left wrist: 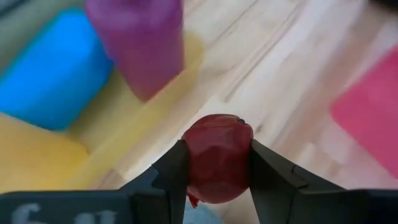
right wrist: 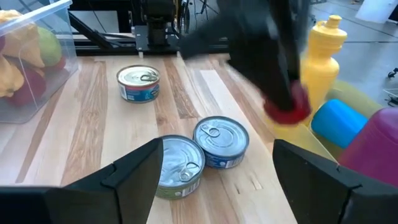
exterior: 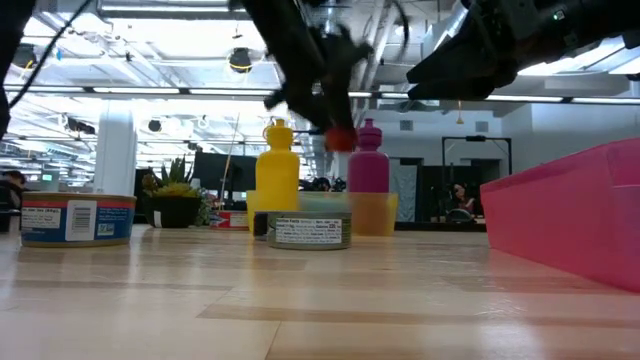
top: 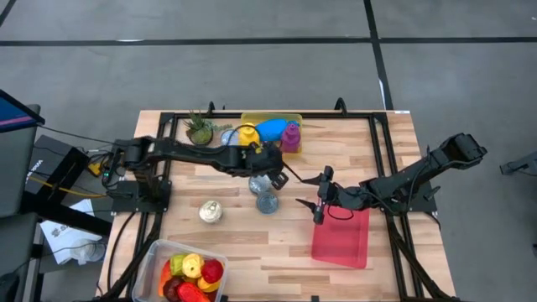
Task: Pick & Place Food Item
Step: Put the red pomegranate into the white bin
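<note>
A small round red food item [left wrist: 217, 155] hangs in the air above the table's middle, with my left gripper [top: 270, 179] shut on it. In the low view the item [exterior: 340, 139] shows under the dark fingers, in front of the yellow and purple bottles. The right wrist view has it [right wrist: 287, 107] above the cans, beside the yellow bottle. My right gripper [top: 320, 202] stands open near the pink bin's far left corner, with nothing between its fingers [right wrist: 140, 171]. My left gripper pinches the red food item between its two fingers, one on each of its opposite sides [left wrist: 189, 163]. The fingers slant down from the table's left side. The item sits at the fingertips, lifted clear of the table.
Two tins [top: 267, 200] stand below the left gripper and a third [top: 210, 211] to their left. A yellow tray [top: 270, 117] at the back holds a yellow bottle [top: 247, 134], a blue thing and a purple bottle [top: 291, 137]. A pink bin [top: 342, 239] lies right; a clear fruit box [top: 189, 273] near left.
</note>
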{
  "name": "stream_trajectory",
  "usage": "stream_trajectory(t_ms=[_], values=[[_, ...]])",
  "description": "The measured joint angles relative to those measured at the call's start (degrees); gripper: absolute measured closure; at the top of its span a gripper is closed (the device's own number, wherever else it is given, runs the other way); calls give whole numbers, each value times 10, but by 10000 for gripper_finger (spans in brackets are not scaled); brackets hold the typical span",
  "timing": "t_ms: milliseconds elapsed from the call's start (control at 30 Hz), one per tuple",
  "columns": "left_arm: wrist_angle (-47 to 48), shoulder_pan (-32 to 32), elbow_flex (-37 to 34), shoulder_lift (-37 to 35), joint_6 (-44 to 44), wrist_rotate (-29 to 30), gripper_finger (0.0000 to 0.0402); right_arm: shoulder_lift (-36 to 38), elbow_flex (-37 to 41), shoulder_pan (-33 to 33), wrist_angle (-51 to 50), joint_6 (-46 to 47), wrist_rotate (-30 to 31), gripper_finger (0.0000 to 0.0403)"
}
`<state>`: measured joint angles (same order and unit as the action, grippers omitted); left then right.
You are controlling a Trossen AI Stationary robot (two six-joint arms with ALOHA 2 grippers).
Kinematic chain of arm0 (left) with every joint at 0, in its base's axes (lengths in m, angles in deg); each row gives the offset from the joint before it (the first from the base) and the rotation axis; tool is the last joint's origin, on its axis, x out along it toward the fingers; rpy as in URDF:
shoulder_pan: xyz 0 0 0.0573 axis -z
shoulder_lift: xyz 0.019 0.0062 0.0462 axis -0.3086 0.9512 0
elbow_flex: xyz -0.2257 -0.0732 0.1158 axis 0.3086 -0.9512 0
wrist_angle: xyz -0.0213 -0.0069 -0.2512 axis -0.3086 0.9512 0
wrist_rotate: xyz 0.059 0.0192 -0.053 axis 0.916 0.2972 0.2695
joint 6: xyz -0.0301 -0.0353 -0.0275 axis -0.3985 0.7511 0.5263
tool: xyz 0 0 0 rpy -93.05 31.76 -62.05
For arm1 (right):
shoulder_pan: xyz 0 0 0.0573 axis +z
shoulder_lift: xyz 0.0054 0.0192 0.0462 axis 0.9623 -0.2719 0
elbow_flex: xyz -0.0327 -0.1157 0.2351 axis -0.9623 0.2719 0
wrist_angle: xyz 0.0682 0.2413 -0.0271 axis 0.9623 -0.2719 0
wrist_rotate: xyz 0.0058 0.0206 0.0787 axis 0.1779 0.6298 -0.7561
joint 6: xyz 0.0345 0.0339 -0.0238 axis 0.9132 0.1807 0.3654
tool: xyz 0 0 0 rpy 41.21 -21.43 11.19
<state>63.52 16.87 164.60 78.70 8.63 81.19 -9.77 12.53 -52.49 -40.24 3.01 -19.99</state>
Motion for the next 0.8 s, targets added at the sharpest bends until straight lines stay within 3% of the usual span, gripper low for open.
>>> stream_trajectory(t_ms=[200,367,500,600,800], values=[[-43,50,-53,-106,-59,58,277,0,0,0,-10,-1,0,111],[-256,97,-222,-233,-115,75,277,0,0,0,-10,-6,0,111],[-514,134,-392,-333,-201,5,277,0,0,-1,-6,-15,0,111],[-630,157,-501,-406,-229,-68,278,0,0,-5,-7,-15,0,111],[-677,173,-614,-569,-255,-186,278,0,0,-11,-9,-15,0,111]])
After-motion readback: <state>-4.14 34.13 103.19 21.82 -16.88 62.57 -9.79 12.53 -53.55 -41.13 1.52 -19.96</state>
